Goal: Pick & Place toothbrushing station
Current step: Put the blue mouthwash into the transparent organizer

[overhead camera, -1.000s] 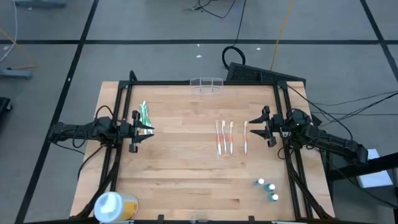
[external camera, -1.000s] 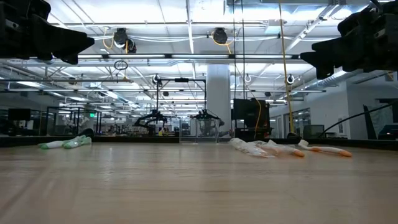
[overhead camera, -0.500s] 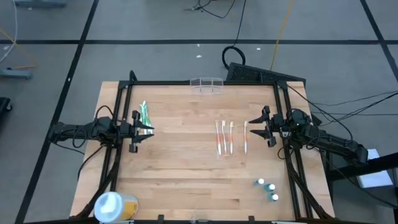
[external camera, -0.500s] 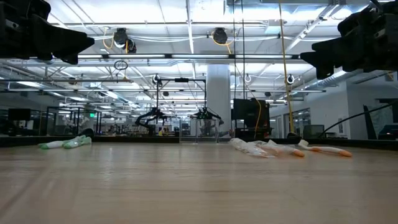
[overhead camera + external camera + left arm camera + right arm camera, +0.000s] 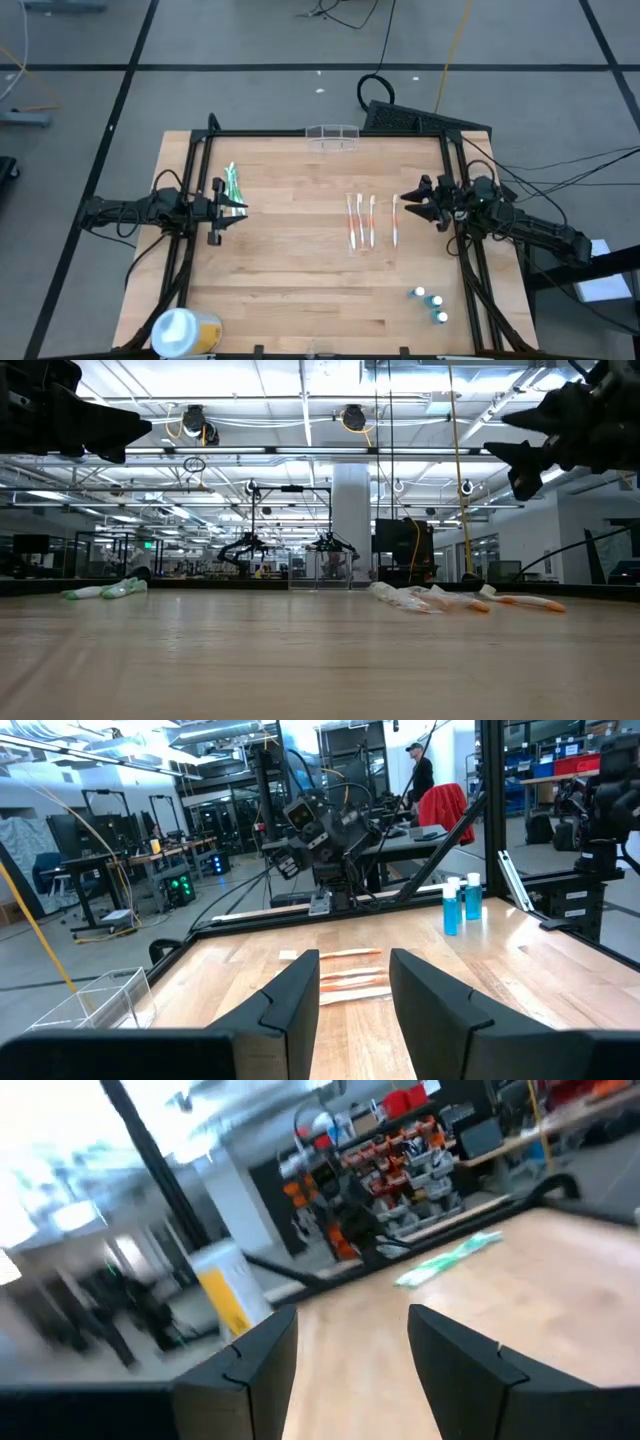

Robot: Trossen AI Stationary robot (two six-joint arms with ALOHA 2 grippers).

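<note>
- Right gripper [image 5: 415, 199] is held above the tabletop near the right edge, about mid-depth, just beside the toothbrush row; fingers are seen spread with a clear gap in the right wrist view, nothing is pinched.
- Left gripper [image 5: 222, 211] is parked above the tabletop near the left edge, mid-depth; fingers [image 5: 290, 1010] are seen parted in the left wrist view, nothing is held between them.
- Toothbrushing station [image 5: 332, 136] is seen at the far edge of the tabletop, about centred, upright, well apart from both grippers; it also shows as a clear box in the left wrist view [image 5: 95, 1003].
- Four toothbrushes [image 5: 371, 221] are laid side by side on the tabletop right of centre, roughly parallel, white with orange ends; they are seen lying flat in the low view [image 5: 440, 600].
- Green-and-white packet [image 5: 233, 186] is laid flat near the left edge, just beside the left gripper.
- Small white-capped blue bottles [image 5: 429, 303] are stood near the front right corner.
- Round white-and-yellow tub [image 5: 184, 331] is placed at the front left corner.
- Wooden tabletop [image 5: 300, 280] is framed by a black rail structure along its sides.
- Person in dark clothing [image 5: 419, 778] is visible far off in the room, in the left wrist view.
</note>
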